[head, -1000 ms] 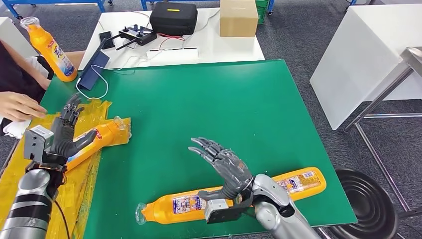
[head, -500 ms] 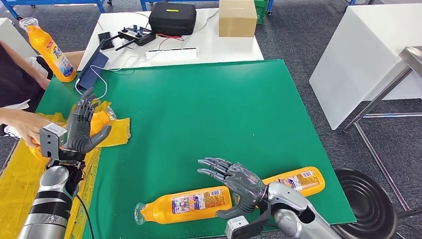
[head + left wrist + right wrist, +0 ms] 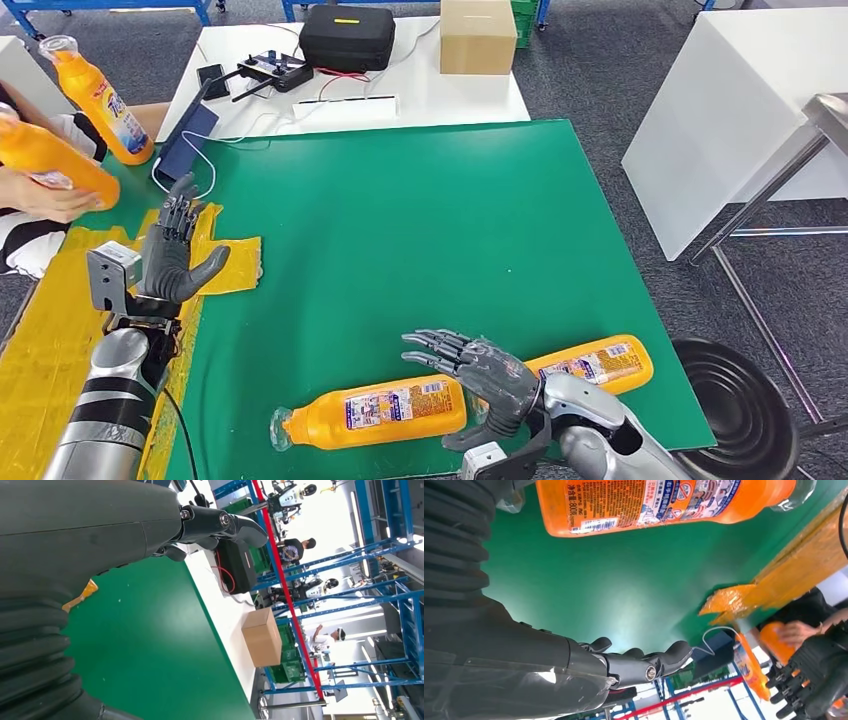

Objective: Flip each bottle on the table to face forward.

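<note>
We see two orange bottles lying on their sides along the near edge of the green bench (image 3: 420, 200): the nearer bottle (image 3: 375, 410) with its label up, cap toward the left edge, and the second bottle (image 3: 595, 362) toward the near right corner. Our right hand (image 3: 480, 378) hovers between them, fingers spread, holding nothing. Our left hand (image 3: 175, 255) is raised over the yellow sheet (image 3: 235, 250) at the left edge, fingers spread and empty. A person's hand (image 3: 45, 195) holds a third bottle (image 3: 50, 160) beyond the left edge, and an upright bottle (image 3: 100, 98) stands at the far left corner.

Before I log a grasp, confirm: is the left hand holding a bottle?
No. In the head view the left hand is raised with its fingers apart, nothing in them.
</note>
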